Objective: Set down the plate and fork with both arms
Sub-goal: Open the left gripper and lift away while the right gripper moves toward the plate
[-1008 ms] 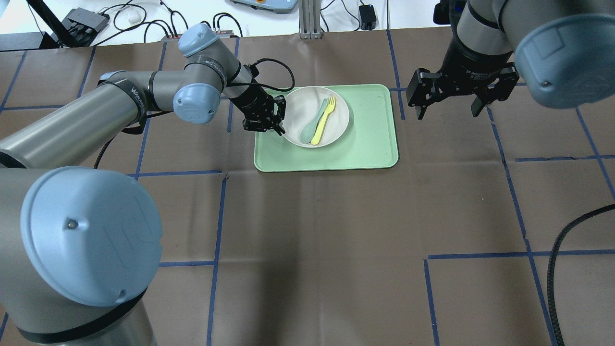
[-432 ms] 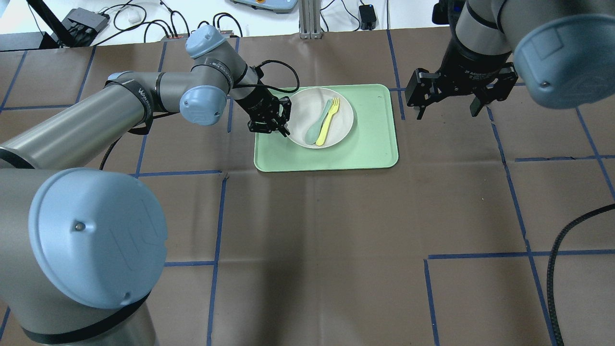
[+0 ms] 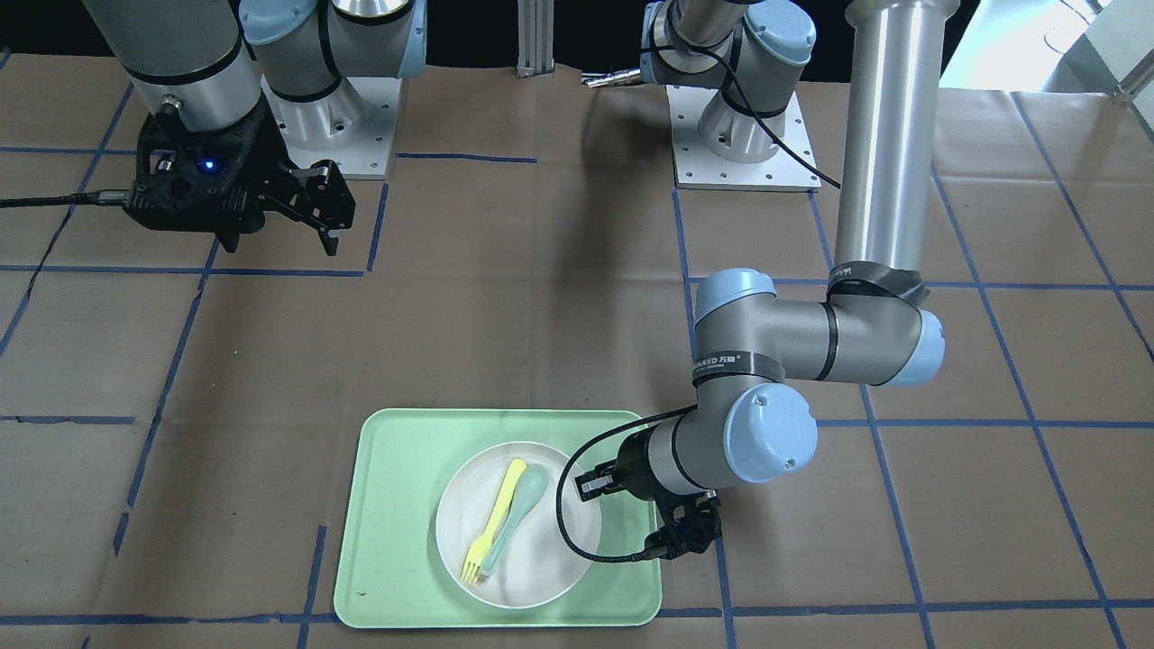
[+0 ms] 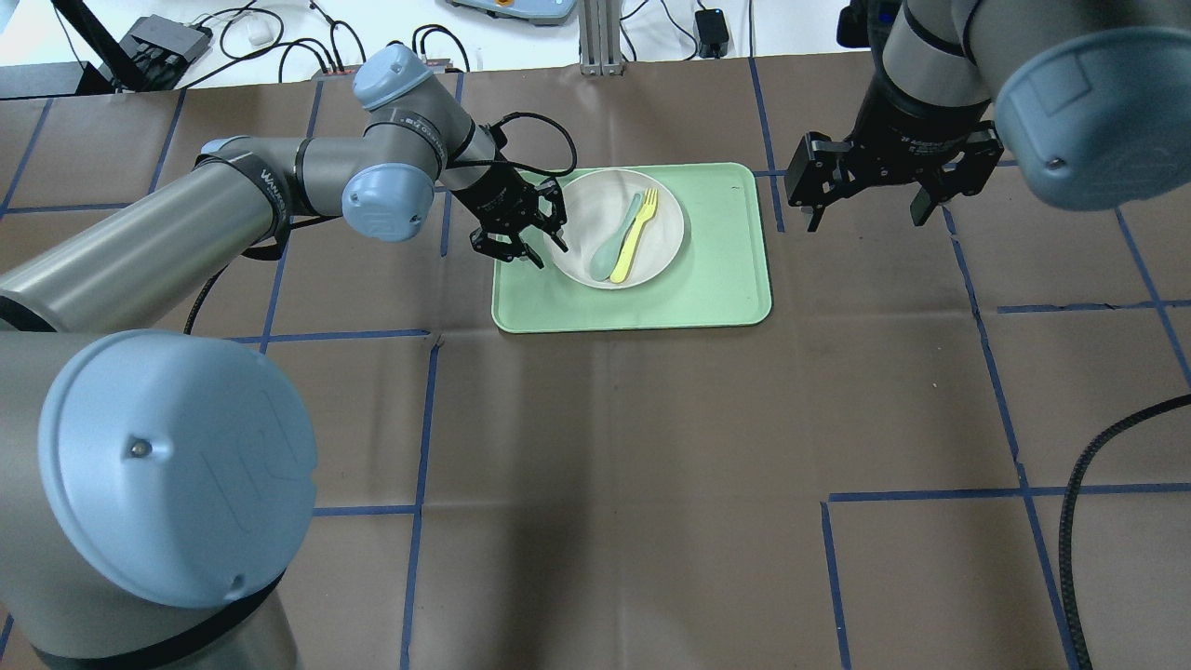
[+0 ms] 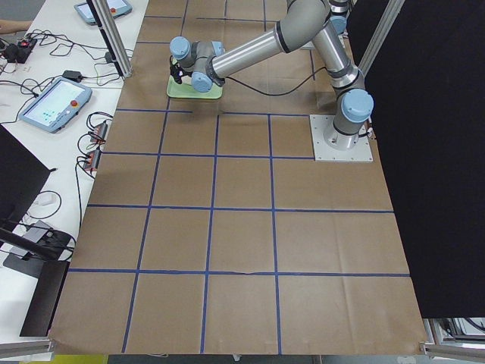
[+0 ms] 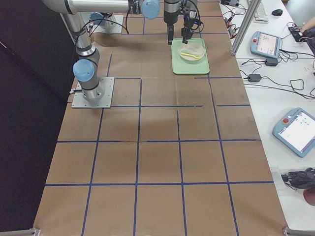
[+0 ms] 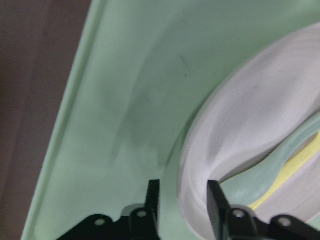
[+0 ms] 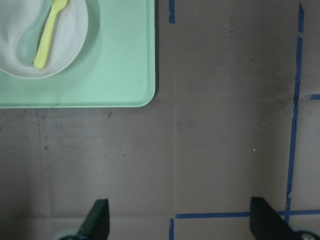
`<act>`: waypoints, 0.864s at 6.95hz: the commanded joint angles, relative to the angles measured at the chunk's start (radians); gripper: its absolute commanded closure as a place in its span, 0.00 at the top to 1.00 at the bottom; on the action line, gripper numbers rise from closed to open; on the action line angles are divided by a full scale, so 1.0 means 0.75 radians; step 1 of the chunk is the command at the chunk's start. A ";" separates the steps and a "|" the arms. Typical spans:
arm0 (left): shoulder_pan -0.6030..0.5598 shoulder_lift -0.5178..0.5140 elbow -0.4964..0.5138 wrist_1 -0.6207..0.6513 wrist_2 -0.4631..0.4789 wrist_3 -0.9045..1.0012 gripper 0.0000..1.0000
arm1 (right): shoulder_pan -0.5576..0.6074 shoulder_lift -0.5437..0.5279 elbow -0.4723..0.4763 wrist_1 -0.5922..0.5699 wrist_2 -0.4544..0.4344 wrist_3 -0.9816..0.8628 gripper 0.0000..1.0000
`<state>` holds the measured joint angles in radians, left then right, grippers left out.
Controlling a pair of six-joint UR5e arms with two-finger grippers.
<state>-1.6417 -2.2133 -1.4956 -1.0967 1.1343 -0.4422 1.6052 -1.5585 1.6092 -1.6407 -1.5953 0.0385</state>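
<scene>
plate [image 4: 666, 238] has been shifted a little toward the robot's right on the tray [image 4: 728, 272] compared with a second ago. the fork [image 4: 635, 234] and spoon [image 4: 607, 253] were carried along inside it. left tool [image 7: 183, 186] has been drawn back slightly since 0.4 s ago and looks wider now. in the left wrist view its fingers are spread and set astride the plate's near rim, one over the tray and one over the plate's inside. a gap is seen on the tray side, so nothing is pinched any more. judged: the rim has just been let go.

right tool [image 4: 866, 220] is unchanged. it is held spread wide above the bare tabletop [image 4: 605, 465], beside the tray's right edge and well apart from the fork.

containers: the tray lies flat on the tabletop with only the plate on it, toward its left half. in the plate the fork and spoon lie side by side, touching along their handles, with the fork on the robot's right. the tines point away from the robot. the fork is likely to be left for the right tool.
</scene>
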 commanded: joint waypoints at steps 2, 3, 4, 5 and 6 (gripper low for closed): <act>0.043 0.250 -0.124 -0.041 0.025 0.025 1.00 | -0.001 0.000 0.000 0.001 0.000 0.000 1.00; 0.054 0.348 -0.177 -0.075 0.052 0.078 0.99 | -0.003 0.000 0.000 0.001 0.000 -0.002 1.00; 0.062 0.420 -0.164 -0.201 0.172 0.188 0.99 | -0.001 0.000 0.000 -0.001 0.000 0.000 1.00; 0.064 0.472 -0.137 -0.320 0.270 0.278 0.99 | 0.005 0.000 -0.002 -0.001 -0.002 0.004 1.00; 0.066 0.523 -0.113 -0.414 0.360 0.360 0.99 | 0.007 0.004 -0.016 -0.003 0.000 0.022 1.00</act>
<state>-1.5950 -1.8712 -1.5993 -1.3158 1.3207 -0.2496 1.6079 -1.5577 1.6052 -1.6416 -1.5960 0.0437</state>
